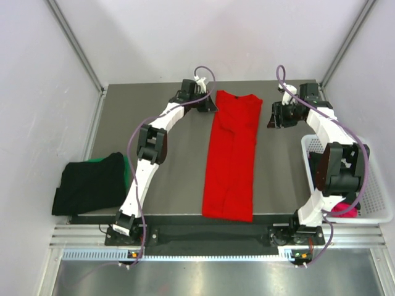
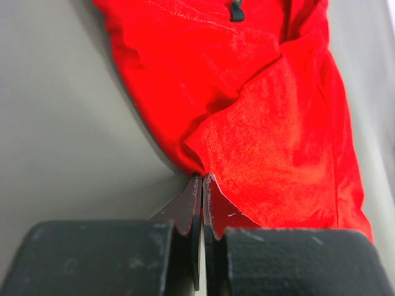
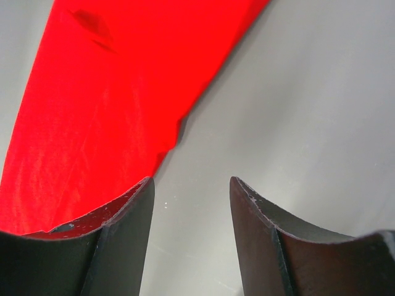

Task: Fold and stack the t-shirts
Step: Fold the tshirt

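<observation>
Lying as a long narrow strip down the middle of the top view, the red t-shirt [image 1: 229,160] is folded lengthwise on the grey table [image 1: 179,179], collar end toward the top of the frame. The left gripper [image 1: 208,103] sits at the shirt's upper left edge. In its wrist view the two fingers are pressed flat together, with their tips meeting a corner of the red fold. Whether any cloth is caught between them cannot be told from this angle. The right gripper [image 1: 273,117] hangs just beside the shirt's upper right edge, its fingers spread with bare table between them and the red cloth off to the upper left of its wrist view. A black t-shirt [image 1: 86,185] lies on a green t-shirt [image 1: 128,169] at the left edge, and a magenta-pink t-shirt [image 1: 343,211] sits in the white basket [image 1: 378,203] at the lower right.
</observation>
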Robot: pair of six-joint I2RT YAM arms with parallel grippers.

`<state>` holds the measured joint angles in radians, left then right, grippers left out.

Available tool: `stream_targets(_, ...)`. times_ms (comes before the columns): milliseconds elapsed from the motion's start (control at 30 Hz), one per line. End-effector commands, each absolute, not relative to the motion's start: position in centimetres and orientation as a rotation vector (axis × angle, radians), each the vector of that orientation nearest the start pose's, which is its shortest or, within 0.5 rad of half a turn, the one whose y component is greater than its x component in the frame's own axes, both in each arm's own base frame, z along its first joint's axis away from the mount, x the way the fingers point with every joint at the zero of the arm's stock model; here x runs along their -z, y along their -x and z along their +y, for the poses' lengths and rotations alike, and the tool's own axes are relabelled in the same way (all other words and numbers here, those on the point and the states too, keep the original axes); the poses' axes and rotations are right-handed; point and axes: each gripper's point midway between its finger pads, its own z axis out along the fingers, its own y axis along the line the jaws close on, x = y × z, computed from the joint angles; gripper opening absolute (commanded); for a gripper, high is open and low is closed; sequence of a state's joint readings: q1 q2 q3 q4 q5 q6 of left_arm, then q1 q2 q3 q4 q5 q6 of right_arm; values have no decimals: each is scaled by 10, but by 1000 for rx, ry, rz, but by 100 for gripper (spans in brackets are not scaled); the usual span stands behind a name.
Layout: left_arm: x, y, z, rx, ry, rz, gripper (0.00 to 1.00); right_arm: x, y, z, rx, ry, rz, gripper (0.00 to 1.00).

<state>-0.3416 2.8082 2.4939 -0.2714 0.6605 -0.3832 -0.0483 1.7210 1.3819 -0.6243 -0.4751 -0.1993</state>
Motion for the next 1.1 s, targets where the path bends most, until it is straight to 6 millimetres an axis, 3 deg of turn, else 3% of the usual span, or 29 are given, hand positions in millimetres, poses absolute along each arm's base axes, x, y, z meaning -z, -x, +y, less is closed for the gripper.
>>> stream_targets(0,-12,-618,-292,869,-221,2268,0,-152,-421,54,-470,404,2350,53)
stream_targets(367,-15,-636,-229,765,-117,2286,0,-146,-425,56,-492,404,2362,53)
stream_targets(500,-18,-638,-229,774,-192,2257,0,-143,-425,56,-490,411,2365,53)
stream_targets(533,-18,-637,-230,777,-213,2252,16,-144,-424,56,-489,413,2363,53)
stream_targets(633,-34,-637,-230,750,-237,2244,46,-147,-419,60,-517,421,2353,54)
stream_targets(667,-36,-632,-229,755,-227,2266,49,-149,-417,61,-528,414,2350,54)
stream_targets(700,-65,-628,-229,770,-235,2241,51,-149,-411,66,-572,389,2356,54)
stream_targets(733,-76,-621,-227,780,-232,2254,52,-156,-406,69,-593,377,2342,54)
stream_targets(767,-69,-607,-219,802,-176,2311,52,-157,-400,73,-632,359,2347,54)
stream_targets(800,-121,-600,-213,820,-163,2246,52,-152,-389,79,-691,333,2370,54)
stream_targets(833,-134,-588,-209,857,-144,2236,56,-154,-379,89,-781,333,2369,53)
stream_targets(900,-160,-551,-193,924,-60,2229,63,-140,-350,104,-958,284,2435,52)
stream_targets(933,-164,-534,-190,968,-51,2243,62,-135,-340,109,-1017,265,2455,51)
stream_targets(967,-160,-502,-188,996,8,2316,57,-130,-331,112,-1056,245,2474,51)
stream_targets(1000,-155,-485,-187,1018,53,2366,54,-117,-315,114,-1102,209,2519,50)
stream_targets(1033,-135,-455,-190,1093,94,2458,51,-114,-306,116,-1130,195,2535,48)
stream_targets(1067,-135,-431,-190,1132,185,2530,49,-108,-296,118,-1161,168,2566,47)
